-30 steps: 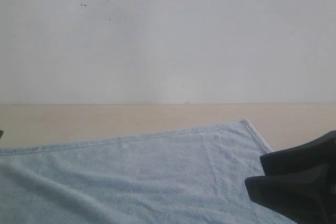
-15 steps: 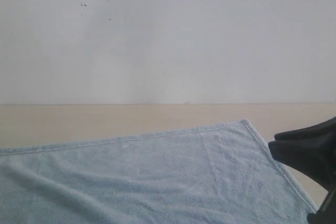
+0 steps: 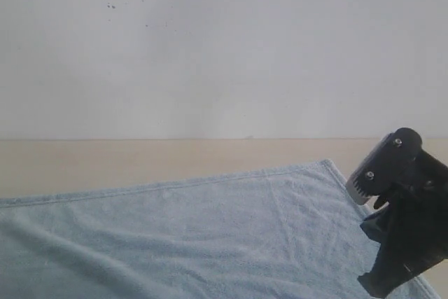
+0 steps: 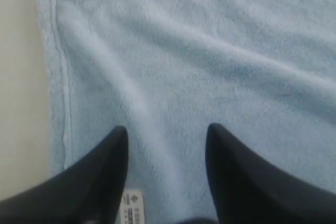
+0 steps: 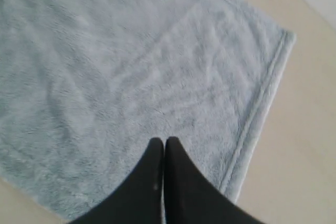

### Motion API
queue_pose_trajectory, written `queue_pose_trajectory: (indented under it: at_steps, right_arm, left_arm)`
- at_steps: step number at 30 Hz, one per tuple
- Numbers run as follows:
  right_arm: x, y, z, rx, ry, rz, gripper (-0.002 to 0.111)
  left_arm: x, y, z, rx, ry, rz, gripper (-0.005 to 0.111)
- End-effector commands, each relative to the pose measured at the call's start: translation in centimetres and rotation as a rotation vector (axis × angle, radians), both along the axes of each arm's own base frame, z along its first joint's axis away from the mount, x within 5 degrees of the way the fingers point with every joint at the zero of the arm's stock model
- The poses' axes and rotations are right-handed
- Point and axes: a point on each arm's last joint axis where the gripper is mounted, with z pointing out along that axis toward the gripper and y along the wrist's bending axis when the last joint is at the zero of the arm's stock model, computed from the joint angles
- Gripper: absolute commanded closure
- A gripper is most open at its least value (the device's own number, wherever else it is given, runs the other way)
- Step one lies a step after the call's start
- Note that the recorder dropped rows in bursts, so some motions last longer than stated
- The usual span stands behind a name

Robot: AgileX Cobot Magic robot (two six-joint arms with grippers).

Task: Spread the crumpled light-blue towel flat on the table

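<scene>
Towel (image 3: 196,236) lies spread, faintly rippled, on the near part of the beige desk (image 3: 105,159). Its far hem runs left to right, climbing slightly to the right corner, and the frame cuts off the full long axis. Bare desk beyond meets a white wall (image 3: 224,54) with dark specks. Left gripper (image 4: 167,127) hangs over the towel with jaws parted, gripping nothing; right gripper (image 5: 164,141) has jaws clenched tip to tip.

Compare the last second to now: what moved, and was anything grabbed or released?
The right gripper drew back rightward from the towel near its right edge, then rose and turned. Its jaws are now shut on nothing, so no grasp is visible. The towel lies spread in the same spot on the table, unchanged.
</scene>
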Motion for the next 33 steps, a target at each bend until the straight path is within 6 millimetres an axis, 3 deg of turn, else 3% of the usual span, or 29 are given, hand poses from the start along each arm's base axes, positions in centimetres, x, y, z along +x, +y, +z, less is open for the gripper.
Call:
queue_pose_trajectory:
  at_steps: [1,9,18,23,29,33]
  right_arm:
    - [2.7,-1.8,-3.8,0.047,0.101,-0.2,0.108]
    - [3.6,-2.0,-8.4,-0.001,0.254,-0.239,0.108]
    - [4.4,-2.5,-11.1,-0.032,0.337,-0.267,0.108]
    - [4.6,-4.3,-11.4,-0.017,0.365,-0.348,0.108]
    - [4.0,-8.4,-11.7,0.049,0.497,-0.588,0.108]
    - [3.2,-8.8,-10.8,0.056,0.531,-0.612,0.108]
  left_arm:
    - [-1.6,-0.3,0.2,-0.034,0.067,0.015,0.062]
    - [-2.1,-0.6,-0.7,-0.02,0.186,-0.072,0.062]
    - [-1.5,-1.1,-2.1,-0.063,0.246,-0.123,0.062]
    - [-1.5,-1.1,-2.1,-0.063,0.248,-0.123,0.062]
    - [-1.5,-1.1,-2.1,-0.064,0.251,-0.124,0.062]
    - [-1.5,-1.1,-2.1,-0.064,0.253,-0.124,0.062]
